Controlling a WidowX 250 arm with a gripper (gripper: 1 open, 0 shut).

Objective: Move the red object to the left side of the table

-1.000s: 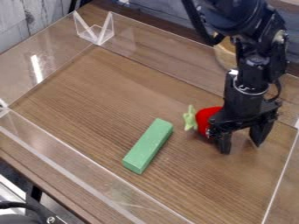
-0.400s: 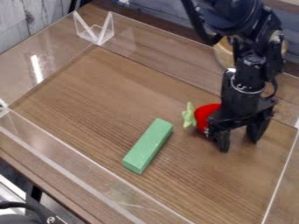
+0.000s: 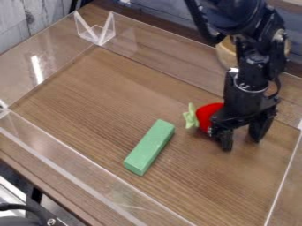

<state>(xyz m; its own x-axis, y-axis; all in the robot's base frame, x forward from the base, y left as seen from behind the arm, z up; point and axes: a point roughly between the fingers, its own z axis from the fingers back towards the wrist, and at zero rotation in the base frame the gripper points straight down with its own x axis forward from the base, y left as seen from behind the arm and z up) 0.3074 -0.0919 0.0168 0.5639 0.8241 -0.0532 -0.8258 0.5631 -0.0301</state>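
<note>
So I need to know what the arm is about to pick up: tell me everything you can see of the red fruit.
The red fruit is small, round and bright red, with a green leafy stem pointing left in the picture. It looks like smooth plastic. It sits on the wooden table, right of the green block and apart from it. The open gripper stands over it, hiding its right part; contact cannot be told.

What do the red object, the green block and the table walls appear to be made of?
Red object: likely moulded plastic, with smooth saturated colour and a green leafy stem; too small to be sure. Green block: probably painted wood or plastic, with flat matte faces and crisp edges. Table: wood-grain surface, possibly laminate. Walls: clear acrylic-like sheet, transparent with bright edge glints.
</note>
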